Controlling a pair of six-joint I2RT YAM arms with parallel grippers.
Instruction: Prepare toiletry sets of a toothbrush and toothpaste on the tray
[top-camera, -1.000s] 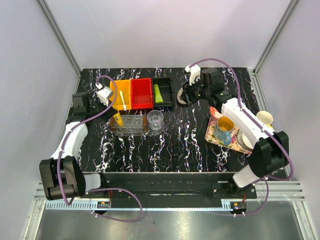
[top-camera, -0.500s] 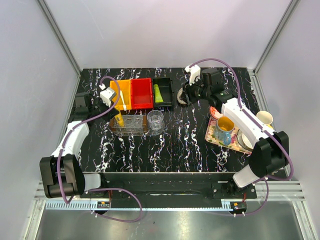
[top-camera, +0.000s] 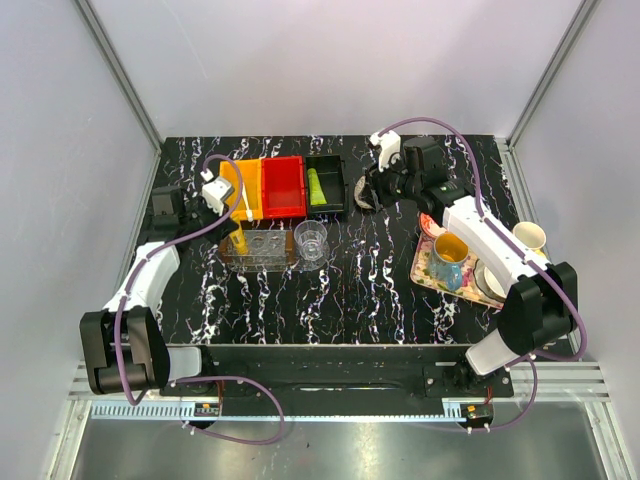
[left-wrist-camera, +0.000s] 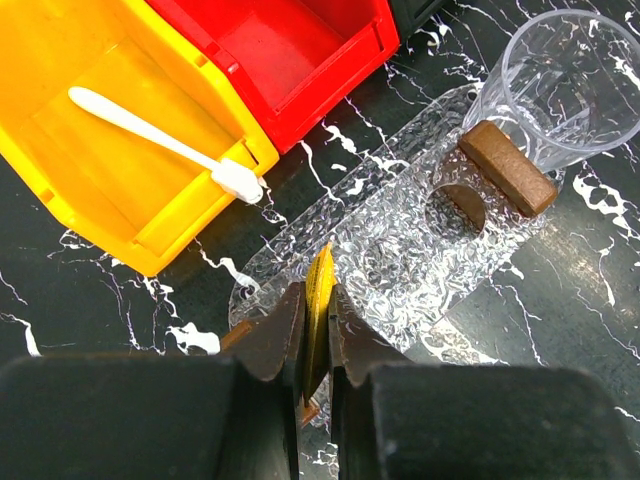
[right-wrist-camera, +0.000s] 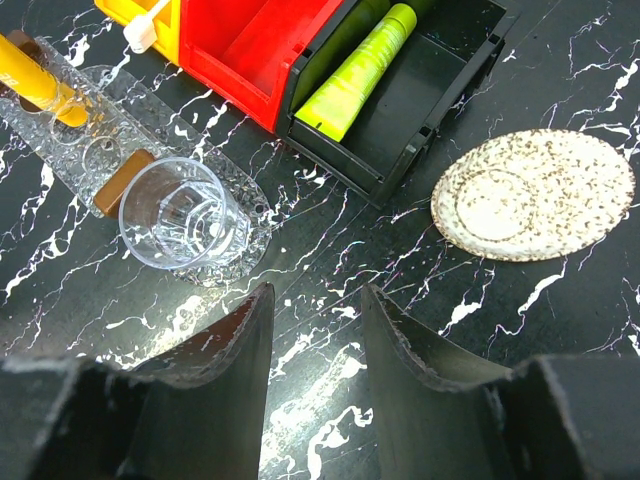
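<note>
Inspected the table (top-camera: 380, 290) first; found the clear tray (left-wrist-camera: 400, 250) directly ahead of and beneath the left gripper (left-wrist-camera: 316, 300), and the orange bin (left-wrist-camera: 160, 245) ahead of those jaws to the left. Noted the left jaws pinched almost shut on the yellow toothpaste (left-wrist-camera: 321, 272), seen edge-on over the near end of the tray; unable to confirm contact with the tray. Recorded the right gripper (right-wrist-camera: 316, 292) with jaws about half open, holding nothing, above bare table. Sighted the toothbrush (left-wrist-camera: 160, 143) lying diagonally in the orange bin, ahead-left of the left jaws, head nearest them. Sighted the green toothpaste (right-wrist-camera: 360, 72) in the black bin (right-wrist-camera: 450, 90), ahead of the right jaws and slightly right. Judged the toothbrush light, stiff, thin and smooth, liable to roll or pivot; recommend gripping mid-handle, across its width. Judged both tubes light, soft-bodied and squashable; recommend a gentle hold across the flattened part.
</note>
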